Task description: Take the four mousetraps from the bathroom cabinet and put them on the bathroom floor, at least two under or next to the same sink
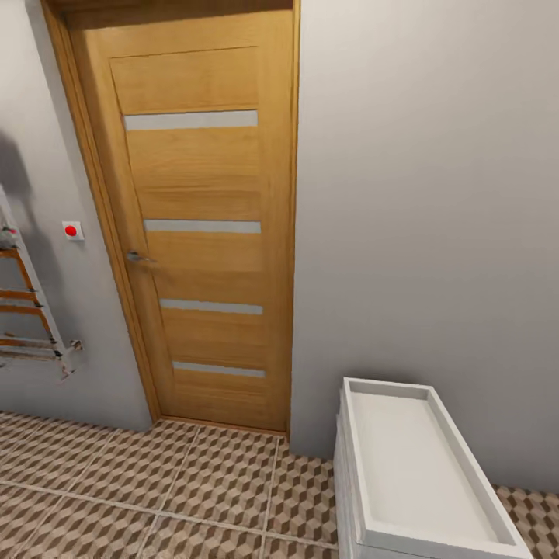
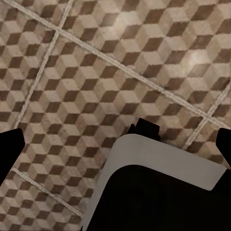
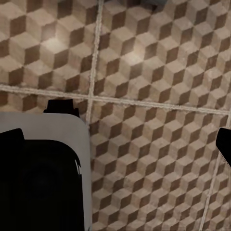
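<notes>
A closed wooden door (image 1: pixel 203 225) is facing me, a white drawer unit (image 1: pixel 419 481) standing beside it on the bathroom floor (image 1: pixel 155 481). Both end effectors, left (image 2: pixel 115 144) and right (image 3: pixel 115 142), are hanging spread over bare tiles.

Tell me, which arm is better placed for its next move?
Neither left nor right: the left gripper and right gripper both hang open and empty above the brown-beige cube-patterned tiled floor; ahead stands an orange-brown wooden door.
</notes>
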{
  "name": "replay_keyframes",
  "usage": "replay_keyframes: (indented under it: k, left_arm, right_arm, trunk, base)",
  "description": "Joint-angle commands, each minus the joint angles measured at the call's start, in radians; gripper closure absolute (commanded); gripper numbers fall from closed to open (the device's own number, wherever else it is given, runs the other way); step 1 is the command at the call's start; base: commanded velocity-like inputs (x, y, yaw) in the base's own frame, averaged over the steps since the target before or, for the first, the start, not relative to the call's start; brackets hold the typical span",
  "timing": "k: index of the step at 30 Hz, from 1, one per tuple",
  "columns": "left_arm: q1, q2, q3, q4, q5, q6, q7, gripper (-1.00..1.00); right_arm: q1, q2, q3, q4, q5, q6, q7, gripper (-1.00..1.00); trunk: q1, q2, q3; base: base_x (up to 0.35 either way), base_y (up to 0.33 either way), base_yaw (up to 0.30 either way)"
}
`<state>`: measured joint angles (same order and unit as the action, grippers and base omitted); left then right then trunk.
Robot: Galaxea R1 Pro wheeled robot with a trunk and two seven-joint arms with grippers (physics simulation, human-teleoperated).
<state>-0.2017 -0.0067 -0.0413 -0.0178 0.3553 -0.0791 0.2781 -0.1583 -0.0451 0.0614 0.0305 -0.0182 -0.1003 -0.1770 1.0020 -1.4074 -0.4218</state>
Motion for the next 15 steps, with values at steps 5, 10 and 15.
replay_keyframes:
  k: [5, 10, 15]
  left_arm:
    - [-0.001, 0.000, -0.005, 0.000, 0.007, -0.004, 0.003, -1.00]
    - [-0.001, 0.000, -0.005, 0.000, 0.008, -0.004, 0.003, -1.00]
    - [-0.001, 0.000, -0.004, 0.000, 0.010, -0.003, 0.003, -1.00]
  right_arm:
    - [-0.001, 0.000, 0.006, 0.003, -0.001, -0.005, -0.002, -1.00]
    - [-0.001, 0.000, 0.006, 0.003, -0.001, -0.005, -0.003, -1.00]
    - [-0.001, 0.000, 0.006, 0.003, 0.000, -0.005, -0.003, -1.00]
  trunk:
    - [0.000, -0.001, -0.001]
    - [0.000, -0.001, -0.001]
    - [0.000, -0.001, -0.001]
  base:
    - [0.000, 0.000, 0.271]
    - [0.000, 0.000, 0.271]
    - [0.000, 0.000, 0.271]
